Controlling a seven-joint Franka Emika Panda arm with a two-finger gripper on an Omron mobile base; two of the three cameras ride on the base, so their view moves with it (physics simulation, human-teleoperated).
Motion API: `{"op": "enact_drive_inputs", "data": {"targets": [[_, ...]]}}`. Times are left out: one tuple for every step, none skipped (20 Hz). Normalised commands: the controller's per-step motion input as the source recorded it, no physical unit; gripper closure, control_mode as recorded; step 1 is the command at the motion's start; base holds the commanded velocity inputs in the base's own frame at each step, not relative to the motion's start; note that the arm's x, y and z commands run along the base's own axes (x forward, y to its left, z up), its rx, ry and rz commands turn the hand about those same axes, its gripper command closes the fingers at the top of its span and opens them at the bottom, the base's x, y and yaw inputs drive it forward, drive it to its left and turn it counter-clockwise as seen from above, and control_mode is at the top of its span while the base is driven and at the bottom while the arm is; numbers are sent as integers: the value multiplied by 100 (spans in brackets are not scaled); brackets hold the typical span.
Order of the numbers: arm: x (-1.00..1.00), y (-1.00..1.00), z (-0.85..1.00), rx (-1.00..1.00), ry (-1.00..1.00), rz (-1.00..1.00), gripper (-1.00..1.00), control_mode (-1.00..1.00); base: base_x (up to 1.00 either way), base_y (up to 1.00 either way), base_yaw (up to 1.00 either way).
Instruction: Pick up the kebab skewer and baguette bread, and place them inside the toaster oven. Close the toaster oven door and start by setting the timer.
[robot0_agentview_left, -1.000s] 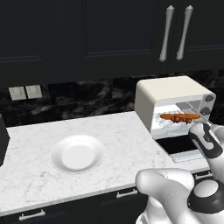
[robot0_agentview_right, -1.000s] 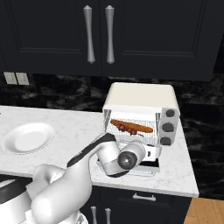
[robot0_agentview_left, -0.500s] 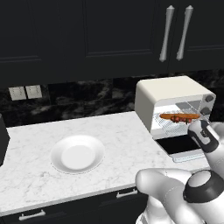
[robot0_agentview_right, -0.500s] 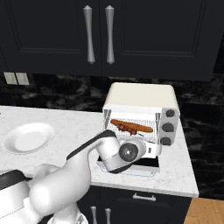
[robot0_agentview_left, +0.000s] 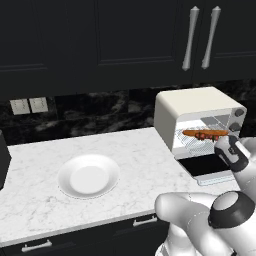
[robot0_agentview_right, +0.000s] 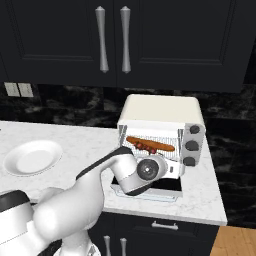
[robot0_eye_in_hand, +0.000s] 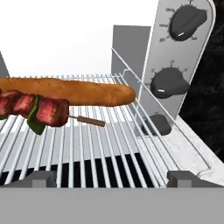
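Note:
The cream-white toaster oven (robot0_agentview_left: 197, 112) (robot0_agentview_right: 161, 111) stands at the counter's right end. Its dark glass door (robot0_agentview_left: 206, 167) (robot0_agentview_right: 150, 189) is folded down flat. On the wire rack (robot0_eye_in_hand: 100, 144) the long orange-brown baguette (robot0_eye_in_hand: 74, 92) (robot0_agentview_right: 157, 144) lies crosswise. Just in front of it is the kebab skewer (robot0_eye_in_hand: 37, 109) (robot0_agentview_right: 141, 146), its stick end pointing right. My gripper (robot0_eye_in_hand: 113, 180) (robot0_agentview_left: 227, 149) hovers over the open door in front of the rack. It is open, fingertips (robot0_eye_in_hand: 41, 179) wide apart, nothing between them.
Three dark knobs (robot0_eye_in_hand: 168, 83) (robot0_agentview_right: 191, 145) run down the oven's right panel. A white plate (robot0_agentview_left: 88, 176) (robot0_agentview_right: 32, 156) with nothing on it sits on the marble counter (robot0_agentview_left: 40, 210) to the left. Dark cabinets with bar handles (robot0_agentview_left: 190, 37) hang above.
My hand has risen slightly in front of the oven opening. The baguette and skewer rest on the rack as before, and the door stays down.

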Motion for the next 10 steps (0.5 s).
{"op": "enact_drive_inputs", "data": {"targets": [[-30,4,0,0,0,6,-100,-100,0,0,0],[-36,4,0,0,0,9,-100,-100,0,0,0],[-34,9,0,0,0,9,-100,-100,0,0,0],[-26,11,0,0,0,9,-100,-100,0,0,0],[-25,16,0,0,0,11,-100,-100,0,0,0],[-9,17,0,0,0,14,-100,-100,0,0,0],[0,22,0,0,-1,13,-100,-100,0,0,0],[0,19,0,0,0,13,-100,-100,0,0,0],[0,16,0,0,0,13,-100,-100,0,0,0],[0,14,0,0,-1,12,-100,-100,0,0,0]]}}
